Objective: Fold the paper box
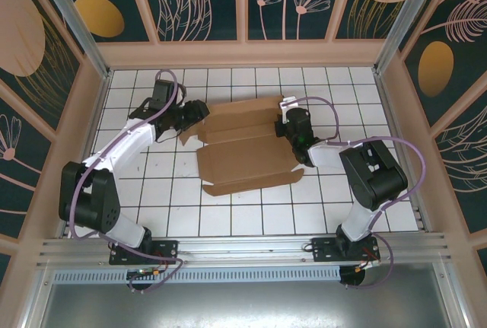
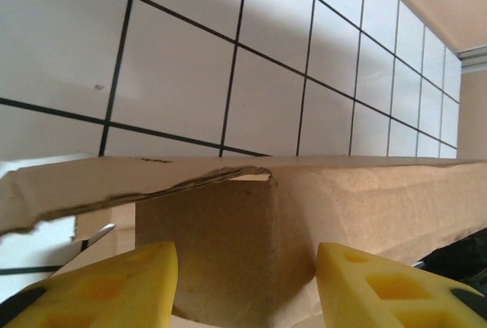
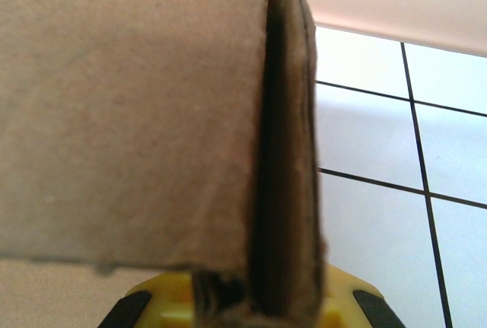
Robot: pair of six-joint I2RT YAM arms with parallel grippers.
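The paper box [image 1: 243, 157] is brown cardboard lying half folded in the middle of the tiled floor, with its flaps partly raised. At the box's left end is my left gripper [image 1: 195, 116]. In the left wrist view its yellow fingers [image 2: 144, 282] stand apart, and a raised cardboard flap [image 2: 221, 244] sits just beyond them; I see no contact. At the box's right end, my right gripper [image 1: 284, 132] is shut on a doubled cardboard wall [image 3: 285, 153]. That wall stands upright between the yellow pads [image 3: 163, 301] of the right gripper [image 3: 255, 305].
The white tiled floor [image 1: 243, 218] is fenced by peach walls [image 1: 243, 54] on three sides and a metal rail [image 1: 243, 248] at the near edge. Bare tiles lie in front of the box and behind it.
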